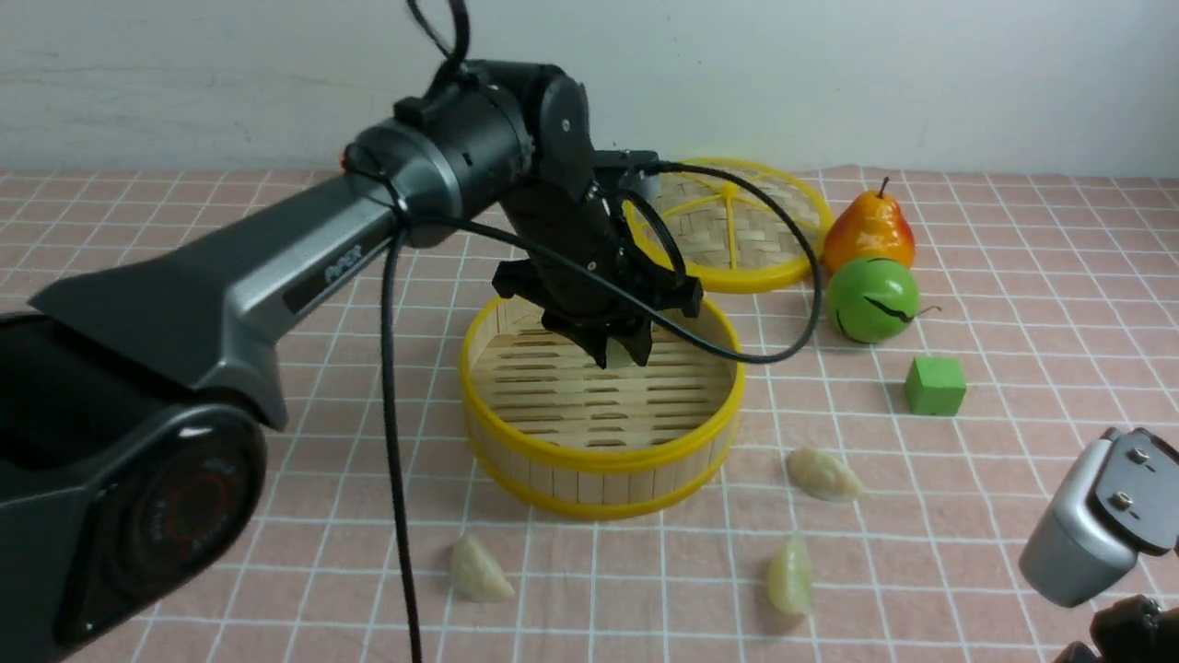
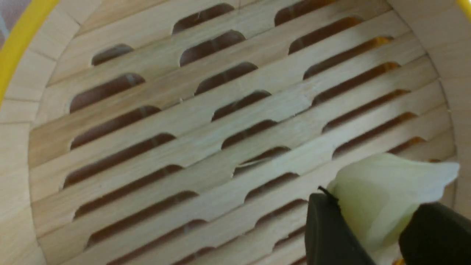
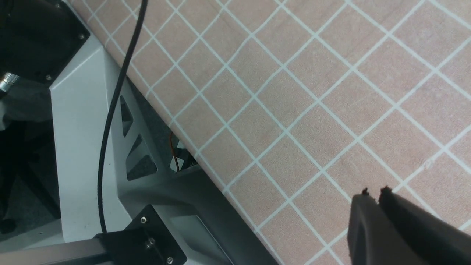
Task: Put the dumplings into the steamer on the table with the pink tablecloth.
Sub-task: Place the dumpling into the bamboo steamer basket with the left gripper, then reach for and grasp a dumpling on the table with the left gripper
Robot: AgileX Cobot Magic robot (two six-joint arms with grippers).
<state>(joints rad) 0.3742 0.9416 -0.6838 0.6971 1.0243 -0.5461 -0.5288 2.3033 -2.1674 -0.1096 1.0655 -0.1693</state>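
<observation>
The round steamer (image 1: 516,442) with yellow rims stands mid-table on the pink tablecloth (image 1: 1032,304). My left gripper (image 1: 619,350) hangs just inside it, shut on a pale dumpling (image 2: 382,191) held above the slatted floor (image 2: 220,121). Three more dumplings lie on the cloth in front of the steamer: one at the front left (image 1: 477,571), one at the front right (image 1: 792,576) and one to the right (image 1: 823,474). My right gripper (image 3: 375,193) is shut and empty, over the cloth near the table's front edge.
The woven lid (image 1: 737,226) lies flat behind the steamer. To the right are an orange pear (image 1: 868,230), a green round fruit (image 1: 872,299) and a green cube (image 1: 935,385). The right arm's wrist (image 1: 1096,520) shows at the front right corner.
</observation>
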